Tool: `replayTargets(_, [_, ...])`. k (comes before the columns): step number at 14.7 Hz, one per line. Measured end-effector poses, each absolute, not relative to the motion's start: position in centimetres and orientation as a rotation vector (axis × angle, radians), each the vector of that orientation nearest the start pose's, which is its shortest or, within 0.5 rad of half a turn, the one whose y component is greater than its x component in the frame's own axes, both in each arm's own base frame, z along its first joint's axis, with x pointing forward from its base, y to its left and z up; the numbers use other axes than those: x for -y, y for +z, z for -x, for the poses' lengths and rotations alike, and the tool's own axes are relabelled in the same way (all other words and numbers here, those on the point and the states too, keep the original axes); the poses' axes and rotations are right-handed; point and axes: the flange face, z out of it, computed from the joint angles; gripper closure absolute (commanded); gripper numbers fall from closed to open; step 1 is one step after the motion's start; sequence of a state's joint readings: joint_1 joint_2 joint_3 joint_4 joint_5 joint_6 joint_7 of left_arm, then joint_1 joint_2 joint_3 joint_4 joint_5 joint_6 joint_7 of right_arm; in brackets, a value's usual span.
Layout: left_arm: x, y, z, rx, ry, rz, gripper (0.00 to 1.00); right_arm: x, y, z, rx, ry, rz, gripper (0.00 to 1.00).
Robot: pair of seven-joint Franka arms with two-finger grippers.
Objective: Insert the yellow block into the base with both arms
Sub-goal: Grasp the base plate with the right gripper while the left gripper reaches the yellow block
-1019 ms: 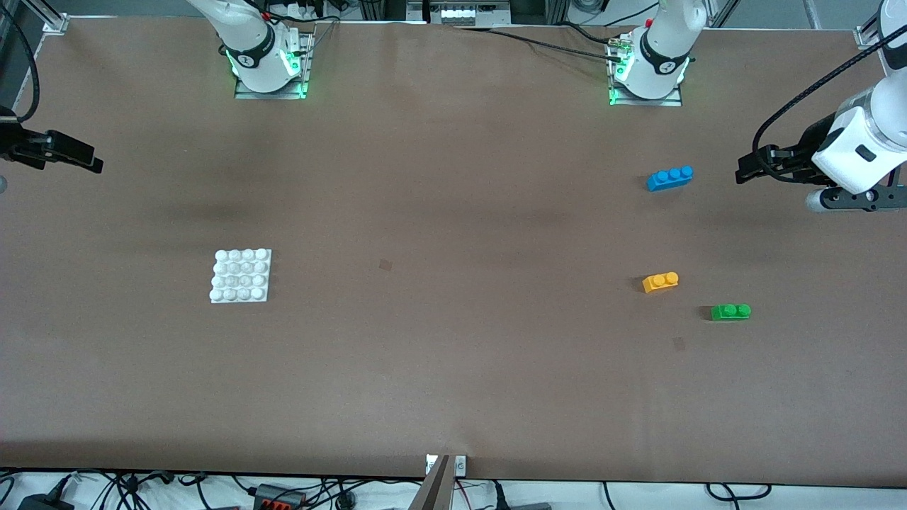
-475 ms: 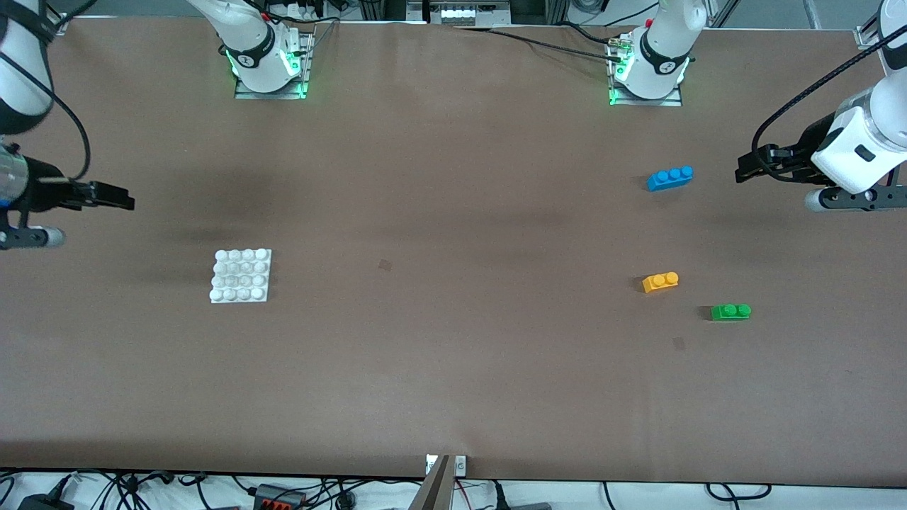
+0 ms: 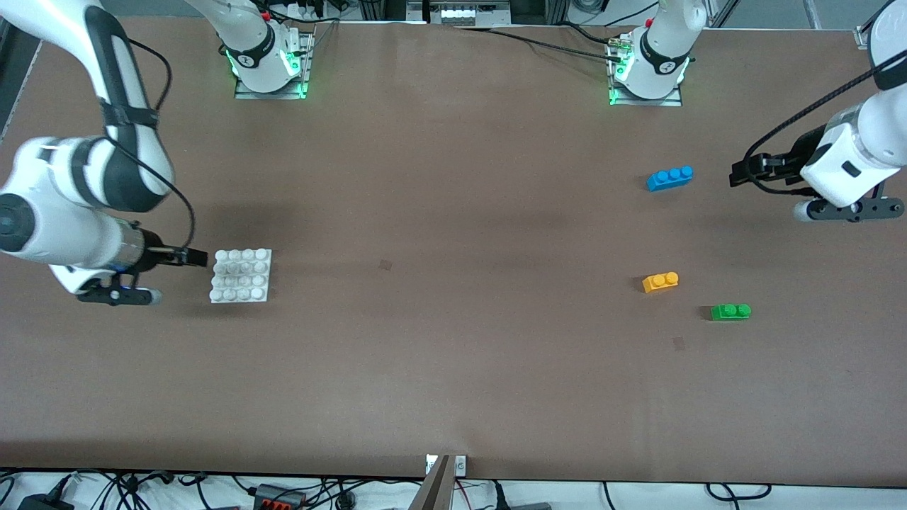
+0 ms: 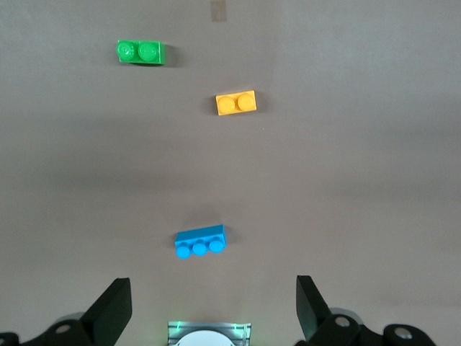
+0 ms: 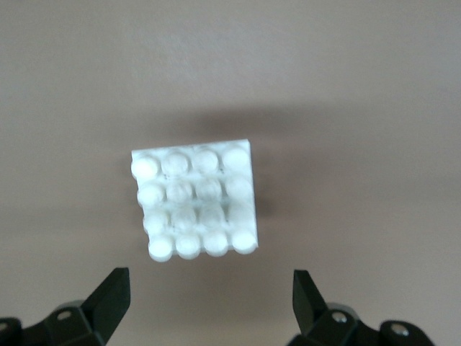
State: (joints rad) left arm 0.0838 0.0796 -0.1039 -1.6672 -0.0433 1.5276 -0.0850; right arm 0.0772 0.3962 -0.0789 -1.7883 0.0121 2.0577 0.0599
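- Brown table (image 3: 453, 234) under both arms, with cables along its edge nearest the front camera.
- Right arm (image 3: 106, 127) bent down from its base, forearm low over its end of the table.
- Right gripper (image 3: 193, 257) just beside the base (image 3: 241, 275), fingers (image 5: 108, 299) spread wide, gripping nothing; in the right wrist view the base (image 5: 196, 202) lay flat just ahead of the open fingers.
- Left arm (image 3: 850, 159) held up at its own end of the table.
- Left gripper (image 3: 740, 172) parted wide and empty, fingers (image 4: 112, 310) standing clear on either side in the left wrist view, over bare table beside the blue brick (image 3: 669, 177).
- Yellow block (image 3: 660, 282) flat on the table, studs up, well apart from both grippers and from the base.
- Sat nearer the front camera than the blue brick, with the green brick (image 3: 730, 312) close by, nearer still and toward the left arm's end.
- Seen in the left wrist view too: yellow block (image 4: 236, 102), green brick (image 4: 141, 52), blue brick (image 4: 200, 241).
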Motion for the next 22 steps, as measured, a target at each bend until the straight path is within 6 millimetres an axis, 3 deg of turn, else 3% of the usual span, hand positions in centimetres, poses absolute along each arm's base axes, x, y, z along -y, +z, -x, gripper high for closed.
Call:
replayTargets(2, [1.4,50.5,-57.7,0.128,0.3,3.169,0.0,-0.5,29.0,-62.6,-0.111,0.127,3.162,0.0])
replayTargets(4, [1.9,46.1,-58.6,0.163,0.247,3.174,0.0,-0.3,26.2,-61.7,-0.115,0.056,3.165,0.0])
replayTargets(10, [5.4,34.8,-57.4,0.298,0.12,3.181,0.0,-0.5,19.9,-59.9,-0.102,-0.088,3.167,0.0])
replayTargets(12, [6.5,32.0,-57.0,0.303,0.104,3.188,0.0,-0.5,19.3,-59.8,-0.1,-0.101,3.168,0.0])
replayTargets(17, [6.5,27.9,-58.0,0.32,0.002,3.212,0.0,-0.5,19.3,-59.8,-0.101,-0.104,3.168,0.0])
replayTargets(21, [5.6,25.0,-58.4,0.34,-0.042,3.221,0.0,-0.5,19.1,-59.7,-0.1,-0.105,3.168,0.15])
replayTargets(22, [5.2,24.4,-58.5,0.33,-0.045,3.223,0.0,-0.6,19.0,-59.7,-0.097,-0.11,3.167,0.23])
